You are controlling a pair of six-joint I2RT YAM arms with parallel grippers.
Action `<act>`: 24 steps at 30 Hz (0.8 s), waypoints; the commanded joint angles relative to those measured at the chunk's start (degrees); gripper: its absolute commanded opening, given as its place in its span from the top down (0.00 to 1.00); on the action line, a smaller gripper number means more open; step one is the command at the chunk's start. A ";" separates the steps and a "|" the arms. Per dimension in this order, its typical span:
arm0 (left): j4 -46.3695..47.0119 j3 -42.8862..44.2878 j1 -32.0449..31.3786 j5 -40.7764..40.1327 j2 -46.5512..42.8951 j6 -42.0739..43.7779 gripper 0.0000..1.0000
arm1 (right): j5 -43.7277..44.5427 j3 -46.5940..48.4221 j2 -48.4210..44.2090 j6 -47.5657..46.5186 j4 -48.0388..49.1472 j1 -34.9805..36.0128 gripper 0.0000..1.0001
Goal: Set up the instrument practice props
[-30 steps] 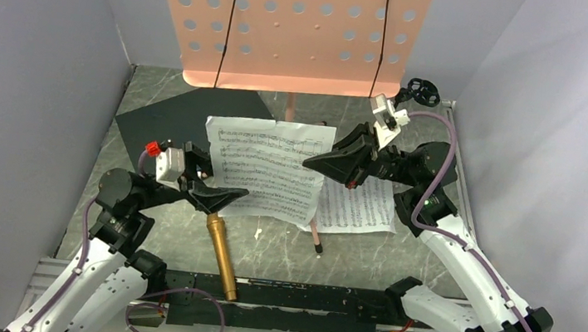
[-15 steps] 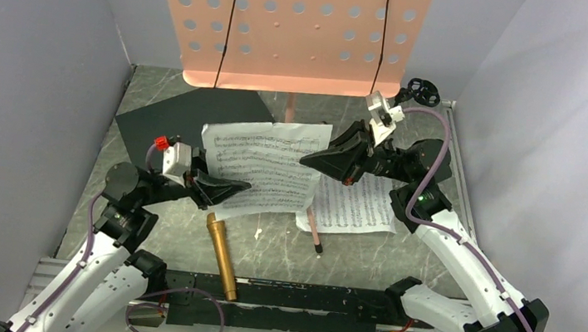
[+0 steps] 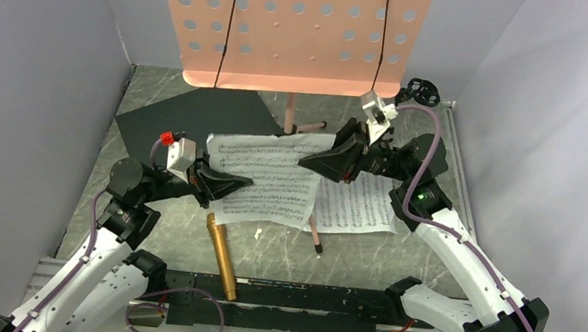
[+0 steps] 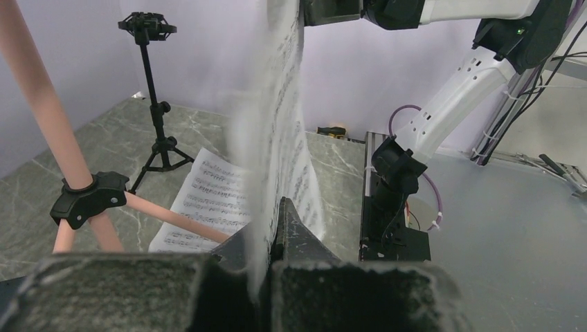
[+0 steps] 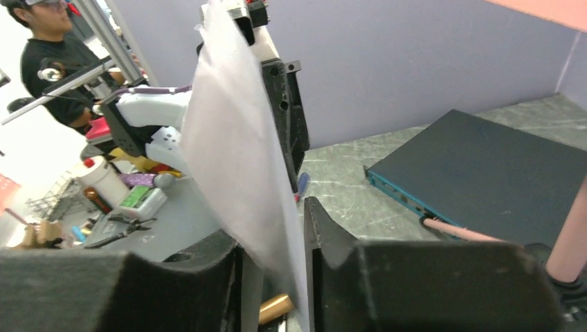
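Observation:
The pink music stand [image 3: 290,24] rises at the back, its pole [image 4: 34,104] and tripod legs on the table. One white sheet-music page [image 3: 268,180] hangs above the table between both arms. My left gripper [image 3: 240,182] is shut on its left edge, the paper pinched between the fingers [image 4: 304,238]. My right gripper [image 3: 309,164] sits at the page's right edge with its jaws apart, and the page [image 5: 235,138] runs loosely through the gap. The second page [image 3: 361,205] lies flat on the table. The gold microphone [image 3: 222,258] lies near the front. The black mic stand [image 3: 423,89] stands back right.
A dark flat panel with a teal edge [image 3: 188,116] lies at the back left beneath the stand's desk. A pink stand leg [image 3: 314,237] crosses the table by the flat page. Grey walls close in both sides. A black rail [image 3: 292,295] runs along the near edge.
My left gripper closed onto the page's left edge. My right gripper's jaws, shut on the right edge before, have parted. Both arms moved slightly, and the page shifted a little away from the stand.

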 commanded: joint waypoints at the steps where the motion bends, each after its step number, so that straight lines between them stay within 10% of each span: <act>1: 0.50 3.35 0.07 0.60 -0.38 -0.76 0.97 | 3.48 4.38 -1.45 -5.50 -5.07 0.16 0.60; 11: -4.09 8.21 0.07 -1.55 -0.94 -0.75 0.97 | 14.31 14.77 -3.08 -17.33 -24.20 0.16 0.14; 24: -4.91 17.17 0.10 -2.09 1.96 -0.96 0.97 | 28.02 27.38 -1.61 -23.90 -38.02 0.10 0.11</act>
